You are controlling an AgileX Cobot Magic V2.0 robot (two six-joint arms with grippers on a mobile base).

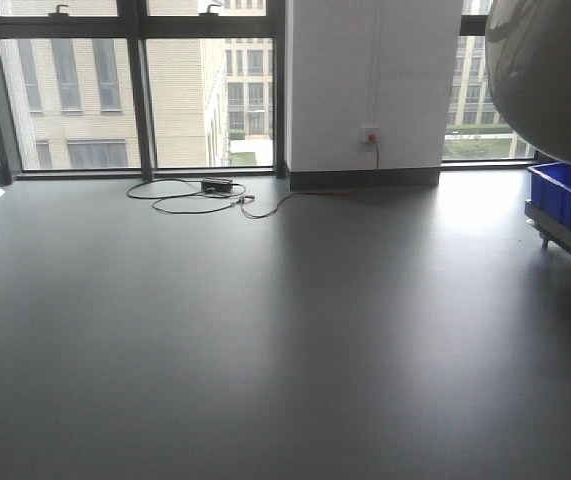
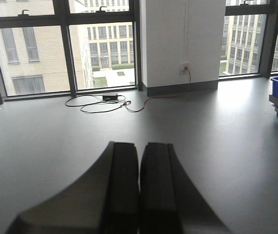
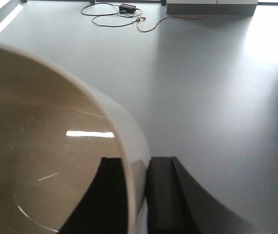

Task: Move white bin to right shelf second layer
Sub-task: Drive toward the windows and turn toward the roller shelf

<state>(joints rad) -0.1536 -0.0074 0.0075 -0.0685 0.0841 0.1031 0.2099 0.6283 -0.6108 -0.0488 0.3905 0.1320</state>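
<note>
The white bin (image 3: 56, 146) fills the left of the right wrist view, its cream inside facing the camera. My right gripper (image 3: 138, 168) is shut on its rim, one finger inside the wall and one outside. The bin's rounded underside (image 1: 550, 75) hangs at the top right of the front view, above the floor. My left gripper (image 2: 139, 151) is shut with nothing between its dark fingers and points over bare floor. The right shelf second layer shows at the right edge of the left wrist view.
Grey floor stretches to tall windows (image 1: 135, 95) and a white pillar (image 1: 370, 80). A black cable with an adapter (image 1: 215, 190) lies near the windows. A blue crate (image 1: 570, 195) sits on a wheeled rack at the right edge.
</note>
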